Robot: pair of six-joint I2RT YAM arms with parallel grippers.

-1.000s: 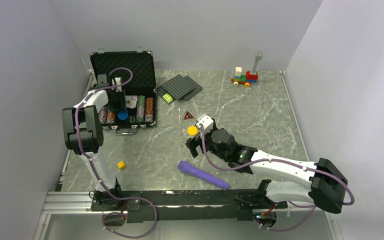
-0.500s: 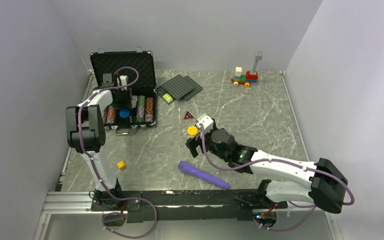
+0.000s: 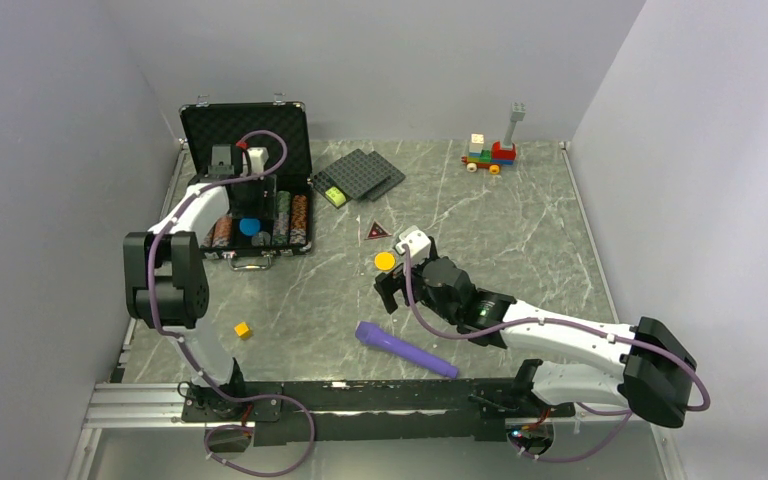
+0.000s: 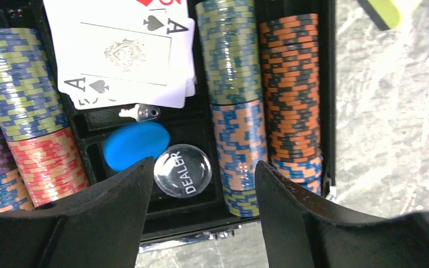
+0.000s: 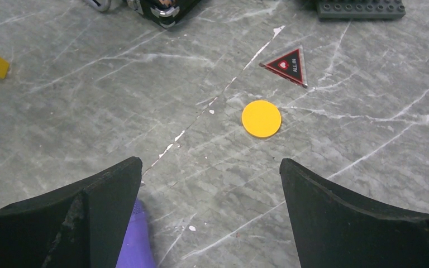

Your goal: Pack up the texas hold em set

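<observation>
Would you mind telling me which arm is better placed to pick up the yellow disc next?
Right. The right gripper hovers open just short of the yellow disc, while the left gripper is away over the case.

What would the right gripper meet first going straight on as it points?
Probably the yellow disc, just ahead of the open right gripper and slightly off its centre line. Depth is unclear, so bare table might come first.

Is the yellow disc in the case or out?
Out: the yellow disc lies on the table, apart from the case.
</observation>
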